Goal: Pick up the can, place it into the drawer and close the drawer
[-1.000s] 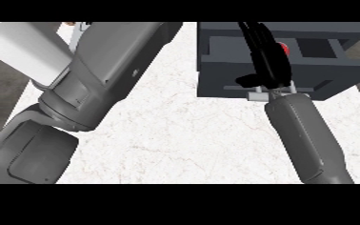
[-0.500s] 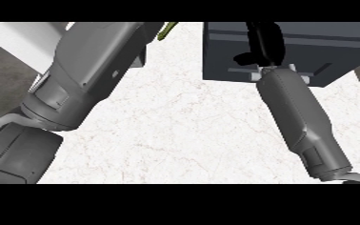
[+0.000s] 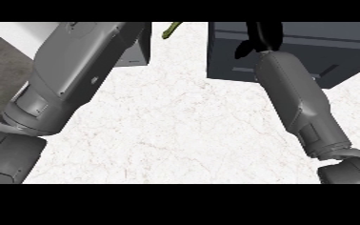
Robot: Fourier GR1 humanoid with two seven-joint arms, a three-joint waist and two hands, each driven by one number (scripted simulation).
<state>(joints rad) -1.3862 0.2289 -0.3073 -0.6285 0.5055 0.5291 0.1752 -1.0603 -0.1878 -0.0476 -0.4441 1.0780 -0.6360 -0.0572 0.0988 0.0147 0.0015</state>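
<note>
over the drawer (image 3: pixel 232 52), the right hand (image 3: pixel 262 37) is mostly cropped; grasp perhaps unreadable.

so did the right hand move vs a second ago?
Yes. The right hand now shows higher in the head view, its fingers cut by the top edge, farther over the dark drawer unit; the view shifted too.

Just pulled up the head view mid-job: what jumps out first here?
Two big grey forearms dominate, the left arm crossing the left side and the right arm running up the right. The right hand shows black over the dark drawer unit at upper right. White marbled counter fills the middle; no can is visible.
</note>
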